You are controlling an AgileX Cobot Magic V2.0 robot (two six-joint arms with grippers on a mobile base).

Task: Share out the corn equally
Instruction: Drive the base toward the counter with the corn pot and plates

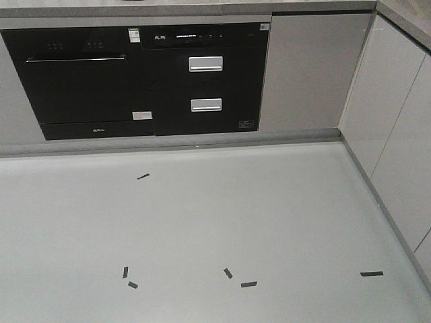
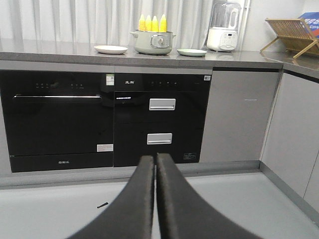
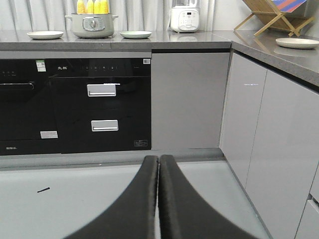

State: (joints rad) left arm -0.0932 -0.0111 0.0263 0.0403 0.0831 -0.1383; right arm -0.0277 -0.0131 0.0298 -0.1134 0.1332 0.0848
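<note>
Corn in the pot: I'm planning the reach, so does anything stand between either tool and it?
Nothing visible does. The left tool and right tool, both shut, face open floor; the corn stands in the pot on the counter, a white plate and a green plate beside it.

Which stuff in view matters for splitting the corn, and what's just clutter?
Job: corn standing in the pot; left plate and right plate beside it, likely targets.
Lying about: blender, wooden rack, third plate on the side counter, tape marks on the floor.
</note>
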